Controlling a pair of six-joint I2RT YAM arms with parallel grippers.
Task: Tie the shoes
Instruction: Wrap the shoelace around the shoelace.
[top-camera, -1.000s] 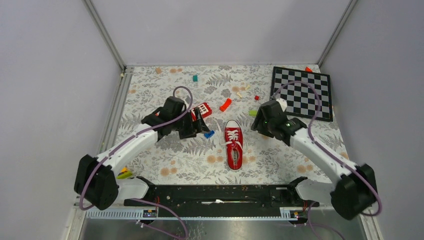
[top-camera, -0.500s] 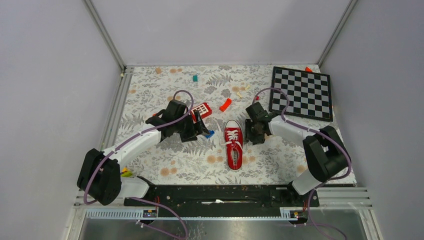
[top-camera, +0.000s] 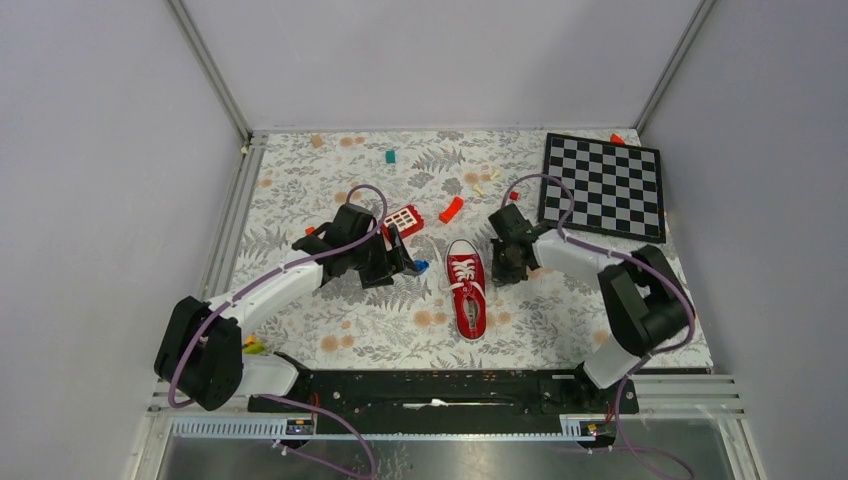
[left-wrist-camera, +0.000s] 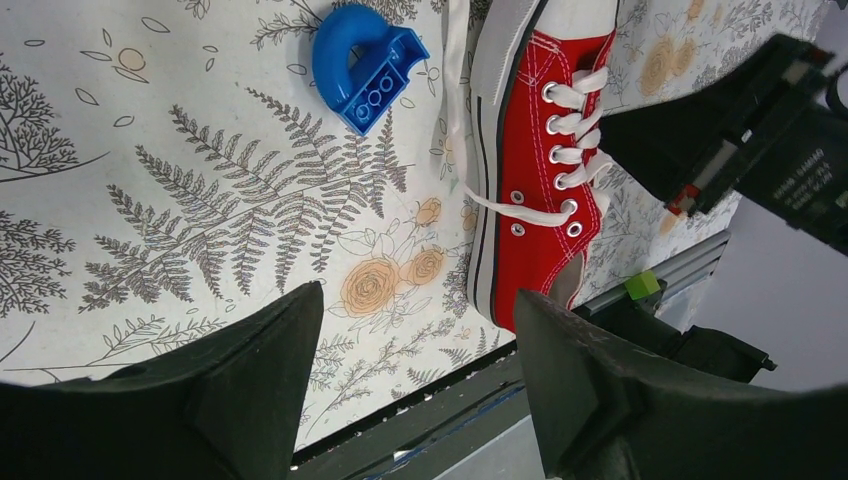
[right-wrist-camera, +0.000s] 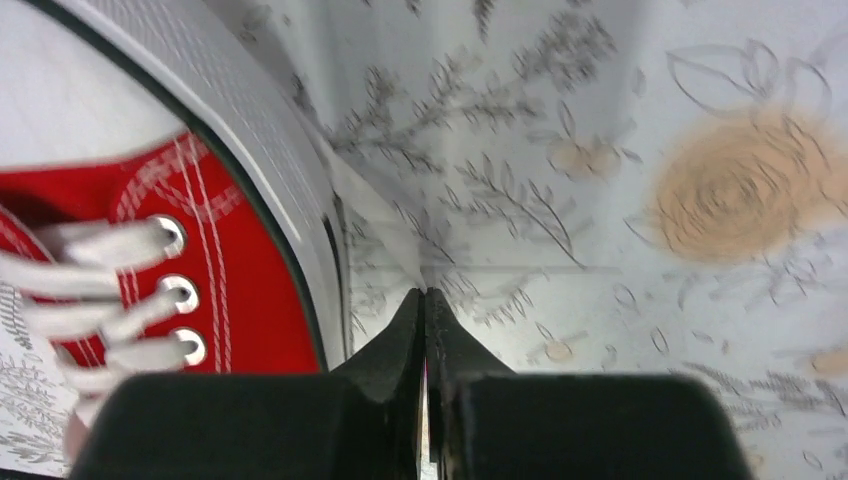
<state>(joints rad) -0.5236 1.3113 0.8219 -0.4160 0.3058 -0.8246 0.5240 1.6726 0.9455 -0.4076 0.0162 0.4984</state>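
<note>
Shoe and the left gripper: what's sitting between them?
A small blue brick lies between the left gripper and the red shoe, in the top view. The left wrist view shows a loose white lace beside the shoe too.

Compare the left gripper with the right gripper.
The left gripper stands open with nothing between its fingers; the right gripper is shut. The left gripper hangs above the mat beside the sneaker; the right gripper sits low, close by its sole. Both have black fingers and flank the sneaker.
</note>
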